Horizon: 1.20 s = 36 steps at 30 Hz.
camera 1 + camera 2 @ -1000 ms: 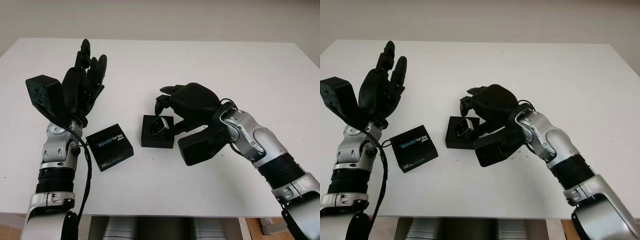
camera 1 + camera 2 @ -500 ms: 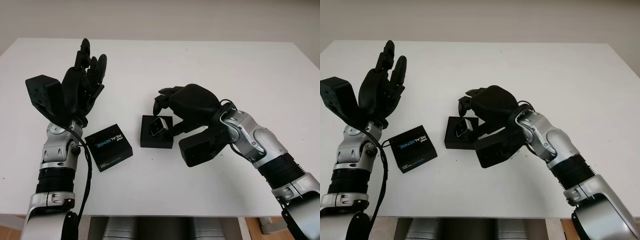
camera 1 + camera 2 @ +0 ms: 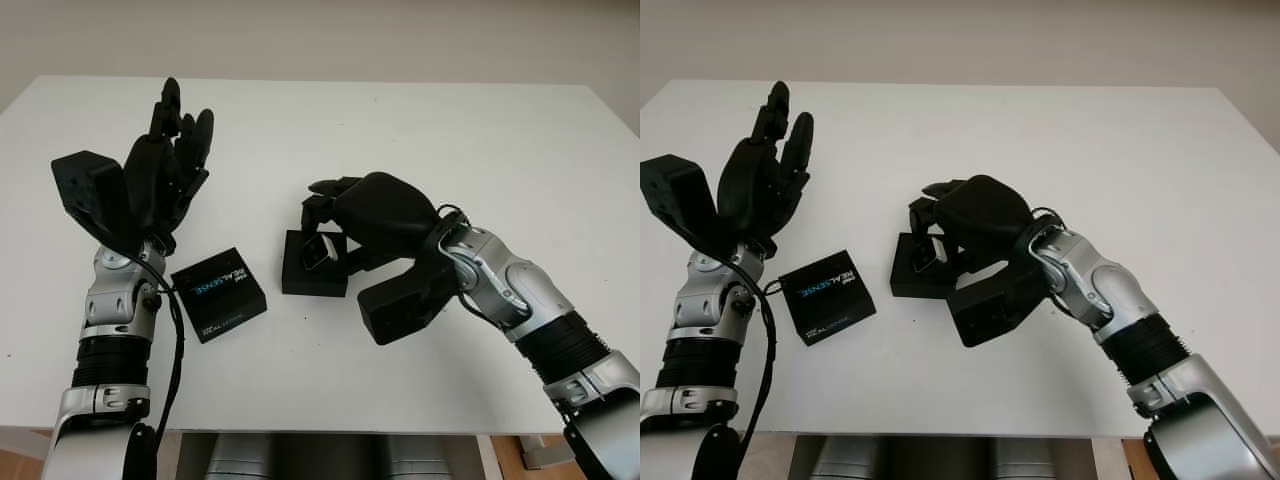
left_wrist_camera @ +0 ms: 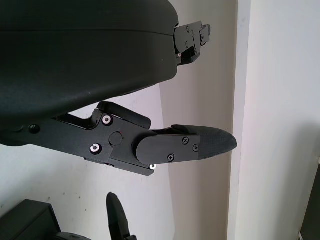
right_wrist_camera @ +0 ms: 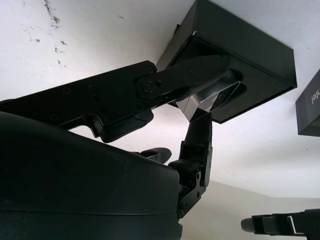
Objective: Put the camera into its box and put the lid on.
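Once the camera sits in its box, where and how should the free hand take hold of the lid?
The lid lies flat on the table, printed top up, beside the box. The open left hand, raised behind it, could probably come from above and pinch two opposite side edges, since the top is broad.

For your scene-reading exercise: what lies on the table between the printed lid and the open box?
Nothing: in the left eye view a bare strip of white table separates the lid from the box, where the right hand holds the camera.
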Motion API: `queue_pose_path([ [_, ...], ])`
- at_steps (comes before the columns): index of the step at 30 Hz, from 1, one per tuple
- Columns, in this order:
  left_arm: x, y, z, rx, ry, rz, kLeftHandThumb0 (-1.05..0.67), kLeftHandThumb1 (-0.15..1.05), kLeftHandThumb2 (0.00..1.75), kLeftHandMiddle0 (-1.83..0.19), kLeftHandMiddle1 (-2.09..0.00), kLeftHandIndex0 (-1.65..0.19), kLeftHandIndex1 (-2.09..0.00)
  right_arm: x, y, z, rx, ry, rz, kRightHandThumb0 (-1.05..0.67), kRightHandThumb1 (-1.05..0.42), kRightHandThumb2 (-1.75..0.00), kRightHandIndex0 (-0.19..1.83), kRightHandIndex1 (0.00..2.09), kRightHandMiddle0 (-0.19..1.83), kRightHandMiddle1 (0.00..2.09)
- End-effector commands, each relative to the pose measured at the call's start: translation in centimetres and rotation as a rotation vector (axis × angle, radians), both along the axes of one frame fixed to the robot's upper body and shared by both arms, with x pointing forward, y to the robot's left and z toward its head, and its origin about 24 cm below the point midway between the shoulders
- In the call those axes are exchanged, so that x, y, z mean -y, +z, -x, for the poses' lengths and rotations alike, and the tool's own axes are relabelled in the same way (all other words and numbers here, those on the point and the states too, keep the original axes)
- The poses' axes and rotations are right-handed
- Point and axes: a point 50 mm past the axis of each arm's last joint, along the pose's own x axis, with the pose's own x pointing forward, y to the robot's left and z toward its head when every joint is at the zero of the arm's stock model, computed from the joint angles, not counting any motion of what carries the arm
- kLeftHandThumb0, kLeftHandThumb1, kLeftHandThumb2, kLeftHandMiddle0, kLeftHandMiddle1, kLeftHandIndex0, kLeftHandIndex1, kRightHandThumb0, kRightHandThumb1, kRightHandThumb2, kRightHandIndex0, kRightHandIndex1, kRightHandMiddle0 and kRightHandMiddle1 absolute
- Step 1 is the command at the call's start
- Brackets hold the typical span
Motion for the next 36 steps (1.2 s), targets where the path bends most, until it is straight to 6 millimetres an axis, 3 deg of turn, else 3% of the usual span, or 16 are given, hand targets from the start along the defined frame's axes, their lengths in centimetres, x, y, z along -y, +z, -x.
queue_pose_path([
  [1, 0.2, 0.5, 0.1, 0.022, -0.001, -0.009, -0.62, 1.05, 0.42, 0.18, -0.06, 0.18, -0.04, 0.1, -0.1, -0.2, -0.007, -0.013, 0.024, -0.62, -0.95, -0.05, 0.39, 0.07, 0.33, 1.13],
  [6, 0.2, 0.5, 0.2, 0.027, -0.002, -0.012, -0.60, 1.05, 0.42, 0.17, -0.06, 0.18, -0.05, 0.3, -0.4, -0.6, -0.005, -0.036, 0.061, -0.62, -0.96, -0.05, 0.39, 0.06, 0.34, 1.09],
  [14, 0.2, 0.5, 0.2, 0.022, -0.010, -0.013, -0.60, 1.05, 0.43, 0.18, -0.05, 0.19, -0.04, 0.5, -1.1, -0.9, -0.014, -0.008, -0.055, -0.48, -0.98, -0.06, 0.48, 0.10, 0.41, 1.42],
  [36, 0.1, 0.3, 0.2, 0.022, -0.006, -0.049, -0.62, 1.05, 0.41, 0.19, -0.03, 0.19, -0.03, 0.8, -0.1, -1.2, -0.160, -0.019, -0.260, -0.42, -0.99, -0.05, 0.50, 0.12, 0.38, 1.67],
])
